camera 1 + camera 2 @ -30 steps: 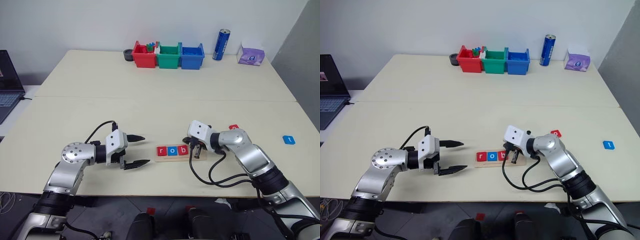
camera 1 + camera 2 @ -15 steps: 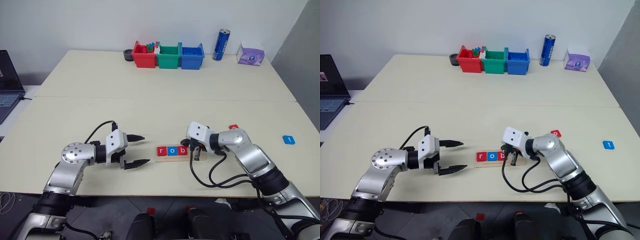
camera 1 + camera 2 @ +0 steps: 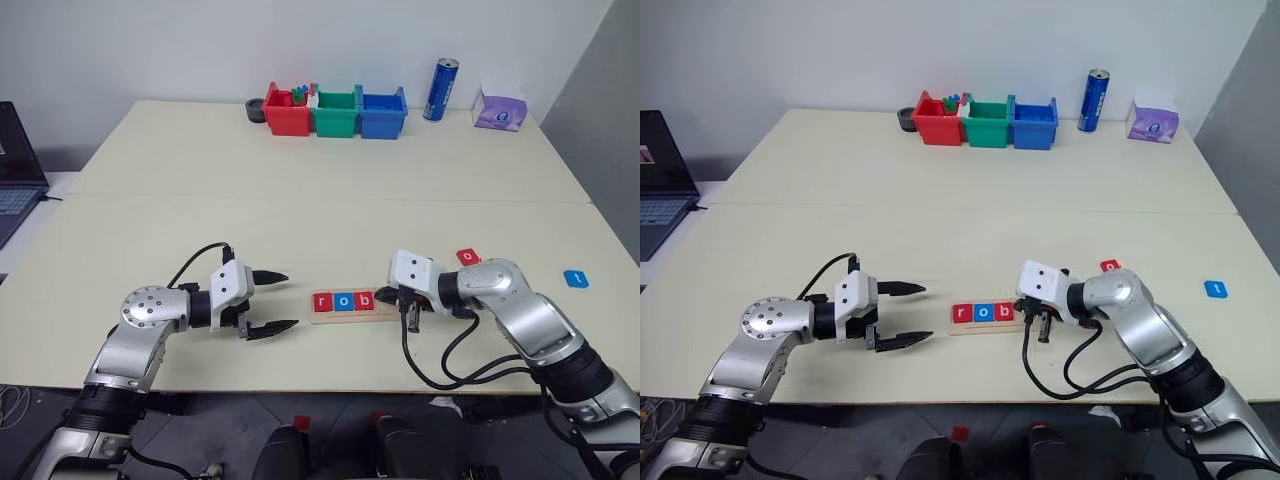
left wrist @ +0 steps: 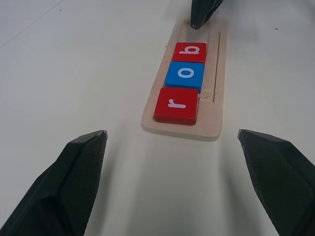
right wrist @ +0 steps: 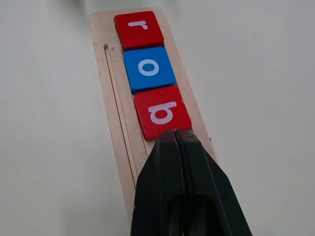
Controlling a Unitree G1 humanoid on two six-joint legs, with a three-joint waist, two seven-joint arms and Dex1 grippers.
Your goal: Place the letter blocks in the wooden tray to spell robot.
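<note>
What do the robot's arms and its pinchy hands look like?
Both arms are shiny silver metal with rounded joints and black bands near the shoulders. Each wrist carries a white boxy block dotted with small dark holes. A looping black cable hangs from each arm. The left gripper and the right gripper each have two black fingers tapering to points, with a finely textured surface.

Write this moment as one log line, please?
wooden tray: holds r, o, b | red tile, blue tile: loose on table | right pincer: shut, empty, behind b | left pincer: open
</note>
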